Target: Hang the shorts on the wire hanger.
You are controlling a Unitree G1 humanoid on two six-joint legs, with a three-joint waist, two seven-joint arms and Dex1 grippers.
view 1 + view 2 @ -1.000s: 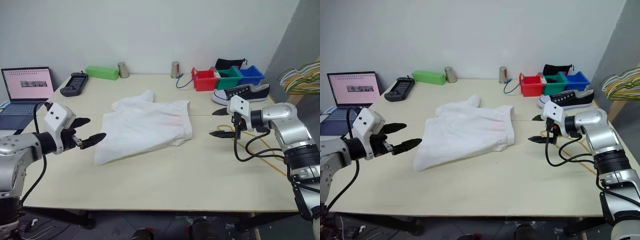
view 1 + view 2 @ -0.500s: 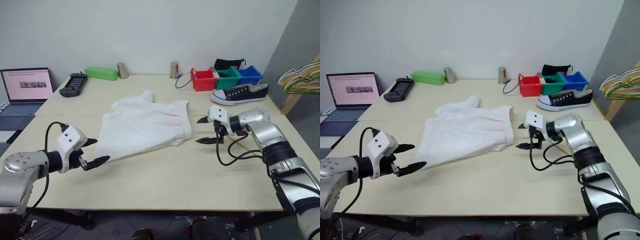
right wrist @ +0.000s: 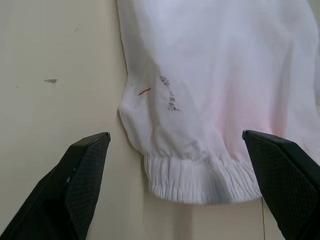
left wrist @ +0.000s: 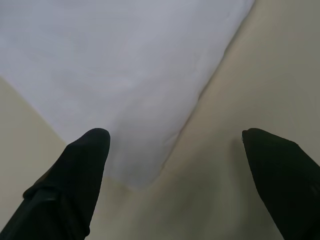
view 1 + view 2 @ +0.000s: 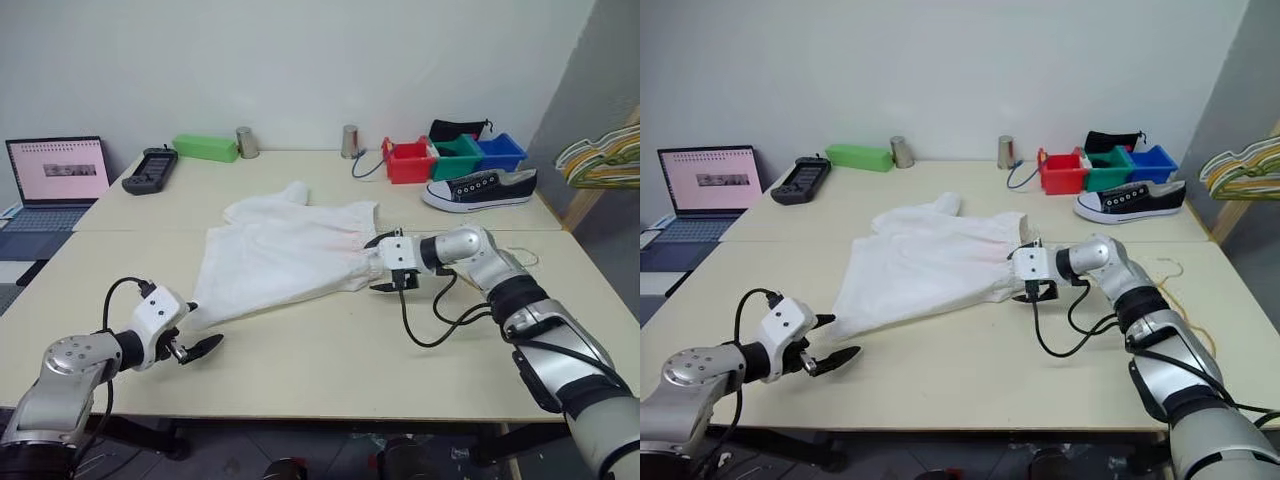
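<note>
Both grippers stand spread, empty — left gripper [image 5: 193,330] at the near corner of the shorts [image 5: 285,257], right gripper [image 5: 383,263] at their waistband. Approach step, I judge; next, both pinch cloth.

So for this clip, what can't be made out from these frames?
- wire hanger: head views, a thin tan line past the right arm; shape unreadable.
- shorts: underside hidden against the table.
- laptop: screen content too small.
- left gripper, right gripper: open; contact with the cloth unclear.
</note>
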